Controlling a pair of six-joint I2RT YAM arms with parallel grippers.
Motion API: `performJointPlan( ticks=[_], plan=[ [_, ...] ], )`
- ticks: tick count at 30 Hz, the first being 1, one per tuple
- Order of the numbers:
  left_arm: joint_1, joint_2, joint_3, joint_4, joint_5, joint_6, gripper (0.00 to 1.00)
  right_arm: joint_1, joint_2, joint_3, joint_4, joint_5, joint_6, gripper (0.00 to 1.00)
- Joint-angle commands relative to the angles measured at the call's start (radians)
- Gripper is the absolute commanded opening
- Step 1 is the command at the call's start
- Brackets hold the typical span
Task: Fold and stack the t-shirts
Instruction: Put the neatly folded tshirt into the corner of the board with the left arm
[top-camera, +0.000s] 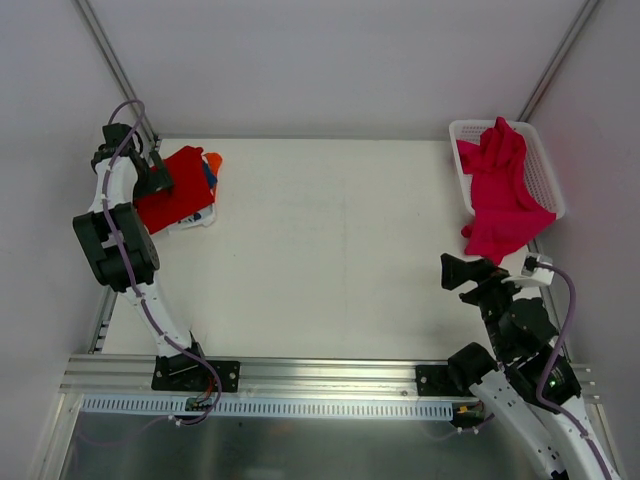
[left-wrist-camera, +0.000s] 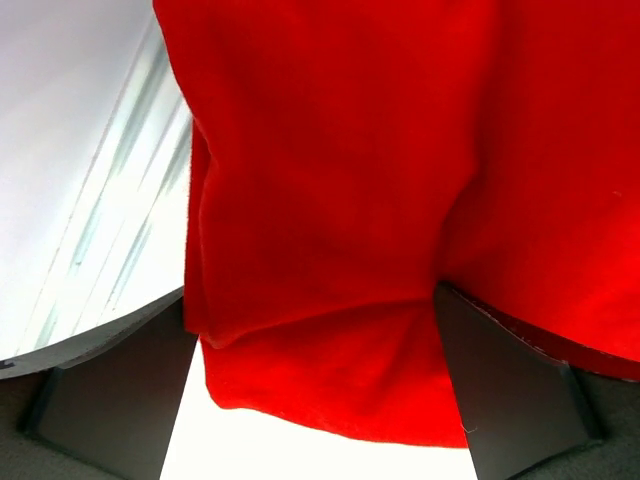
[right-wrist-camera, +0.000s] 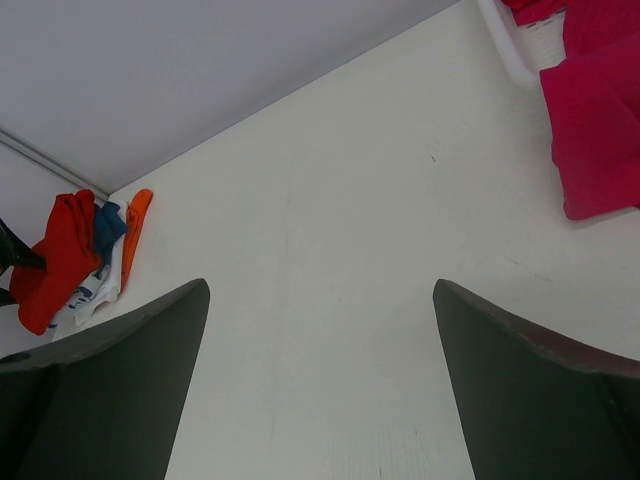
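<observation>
Five t-shirts are in view on the white table (top-camera: 330, 250). A white mesh basket (top-camera: 548, 160) sits at the far right corner. The magenta-pink t-shirt (top-camera: 500, 195) lies crumpled in it and spills over its near rim onto the table. At the far left corner the red t-shirt (top-camera: 185, 188) tops a small pile. The navy t-shirt (top-camera: 208, 178) lies beneath it, a white t-shirt with blue print showing at the pile's near edge, and the orange t-shirt (top-camera: 214, 160) peeks out on the pile's right side. Whether the lower three are neatly folded I cannot tell from here. Left gripper (top-camera: 157, 178) is down at the pile's left edge, its fingers (left-wrist-camera: 110, 390) spread apart with red cloth bunched between them. Right gripper (top-camera: 462, 272) hovers over bare table just beside the pink shirt's trailing end, jaws wide apart, holding nothing.
</observation>
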Motion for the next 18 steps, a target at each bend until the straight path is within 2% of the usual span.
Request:
performJointPlan(
  ticks=[1,13,18],
  plan=[
    [-0.009,-0.1,0.036,0.041,0.118,-0.037,0.99,0.004,0.016,-0.022,0.055,-0.014,0.006,1.0],
    [-0.031,-0.183,0.084,0.045,0.077,-0.019,0.99,0.006,0.0,-0.034,0.039,-0.031,0.021,0.99],
    [-0.029,-0.246,0.067,0.044,0.008,-0.014,0.99,0.006,-0.007,-0.027,0.016,-0.037,0.025,1.0]
  ],
)
